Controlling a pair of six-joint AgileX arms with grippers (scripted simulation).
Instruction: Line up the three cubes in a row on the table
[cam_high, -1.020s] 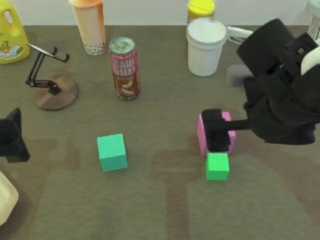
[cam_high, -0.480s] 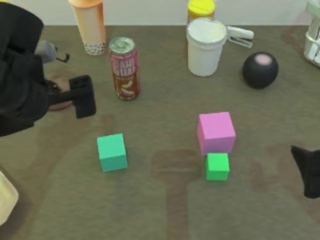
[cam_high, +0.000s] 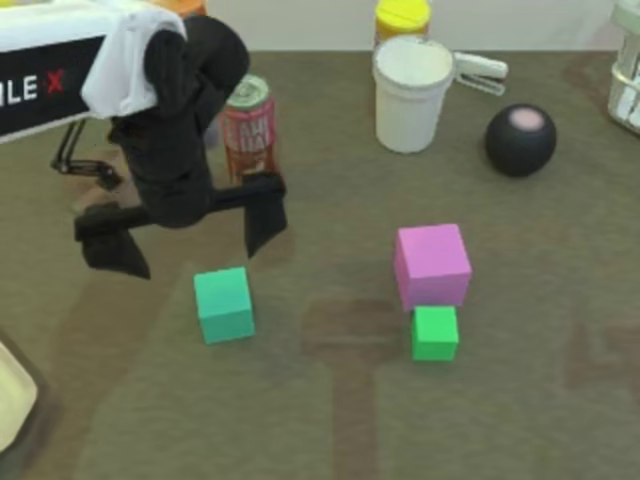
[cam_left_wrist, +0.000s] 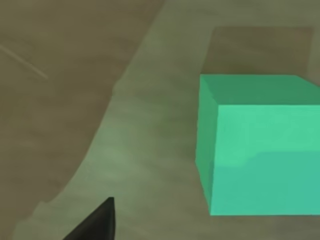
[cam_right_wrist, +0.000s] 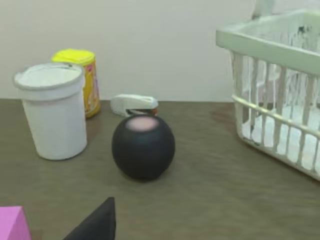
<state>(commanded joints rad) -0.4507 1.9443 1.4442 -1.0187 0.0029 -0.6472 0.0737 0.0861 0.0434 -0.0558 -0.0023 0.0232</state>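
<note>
The table (cam_high: 560, 420) is olive-brown with darker markings, and clutter lines its far edge: a white cup (cam_high: 411, 93), a yellow-lidded jar (cam_high: 402, 17), a stapler (cam_high: 480, 70), a black ball (cam_high: 520, 139), a drink can (cam_high: 248, 128), and at the far right the corner of a white basket (cam_high: 627, 85).

The left arm (cam_high: 175, 120) reaches in from the far left. Its left gripper (cam_high: 180, 238) hangs with the 2 fingers spread wide, empty, just on the far side of the teal cube and not touching it. The right arm is out of the top view; its wrist camera looks across the far right of the table at the ball and the basket, and I cannot tell how its fingers stand.

Of the 3 cubes, the pink cube (cam_high: 432, 264) is largest and sits right of centre. The teal cube (cam_high: 224, 304) is mid-sized and lies well apart, left of centre. The small green cube (cam_high: 435, 333) sits against the near face of the pink one.

The step in hand looks like the approach to the teal cube. Next, I judge, the open fingers must come nearer and lower to straddle it, close, then carry it right into line with the other 2.
</note>
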